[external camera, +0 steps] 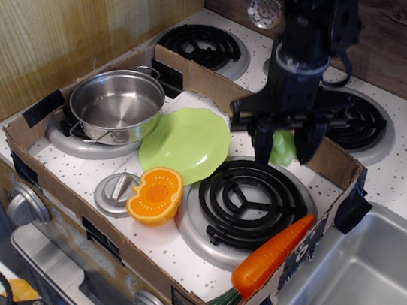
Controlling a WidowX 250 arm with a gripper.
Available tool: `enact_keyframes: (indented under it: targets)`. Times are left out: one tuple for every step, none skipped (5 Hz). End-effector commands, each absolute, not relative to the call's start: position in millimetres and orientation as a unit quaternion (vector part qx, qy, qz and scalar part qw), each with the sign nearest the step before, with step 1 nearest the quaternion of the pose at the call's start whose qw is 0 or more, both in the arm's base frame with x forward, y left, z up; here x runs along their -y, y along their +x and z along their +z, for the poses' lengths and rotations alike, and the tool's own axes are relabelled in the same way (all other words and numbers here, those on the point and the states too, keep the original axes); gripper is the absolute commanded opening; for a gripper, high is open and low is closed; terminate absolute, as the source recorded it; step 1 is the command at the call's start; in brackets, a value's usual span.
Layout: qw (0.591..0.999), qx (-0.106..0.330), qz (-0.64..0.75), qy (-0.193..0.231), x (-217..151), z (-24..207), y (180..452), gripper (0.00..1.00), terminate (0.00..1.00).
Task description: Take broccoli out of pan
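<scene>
The pale-green broccoli hangs between my gripper's two black fingers, above the far edge of the front right burner. My gripper is shut on it and points straight down. The shiny steel pan stands empty on the front left burner, far to the left of the gripper.
A light-green plate lies beside the pan. A grey knobbed lid and an orange half fruit lie at the front. A toy carrot rests on the cardboard wall at the front right. A sink is at the right.
</scene>
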State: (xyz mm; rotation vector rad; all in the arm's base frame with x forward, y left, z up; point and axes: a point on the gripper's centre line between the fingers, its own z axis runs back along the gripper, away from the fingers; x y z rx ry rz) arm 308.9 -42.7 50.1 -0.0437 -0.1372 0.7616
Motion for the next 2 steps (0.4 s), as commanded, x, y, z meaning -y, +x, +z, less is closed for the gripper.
enact_keyframes:
  targets:
    - [0.914, 0.099, 0.386, -0.071, 44.4, 35.4, 305.6, 0.00, 0.00]
    - [0.918, 0.097, 0.378, -0.072, 41.8, 36.1, 305.8, 1.00, 0.00]
